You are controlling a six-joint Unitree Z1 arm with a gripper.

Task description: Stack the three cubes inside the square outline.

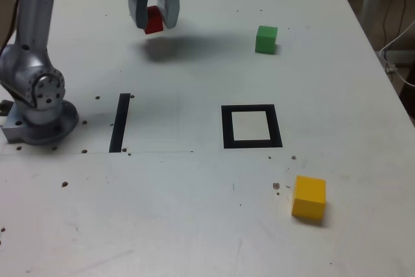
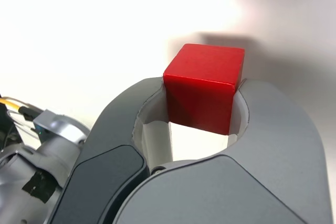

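Red cube (image 2: 202, 87) held above the desk (image 1: 162, 212).
The pincer (image 2: 202, 90) grips it; green cube (image 1: 266, 39) and yellow cube (image 1: 308, 198) flank the square outline (image 1: 227, 128).

Base: The robot's base (image 1: 44, 124) is standing at the exterior view's left, its joint housing (image 1: 40, 85) rising just above it.
Arm: A silver link (image 1: 35, 14) is climbing steeply from that housing and leaving the exterior view at the top.
Hand: The hand (image 1: 155, 24) is hanging from the exterior view's upper edge, well apart from the base and pointing downward.
Fingers: Two curved, dark grey fingers (image 2: 278, 119) are clamping from opposite sides, their tips standing apart in a firm grip.
Inner faces: Lighter grey surfaces are lining the rounded hollow between the fingers.
Joint: Silver joint parts (image 2: 58, 150) are showing beyond the fingers in the wrist view.
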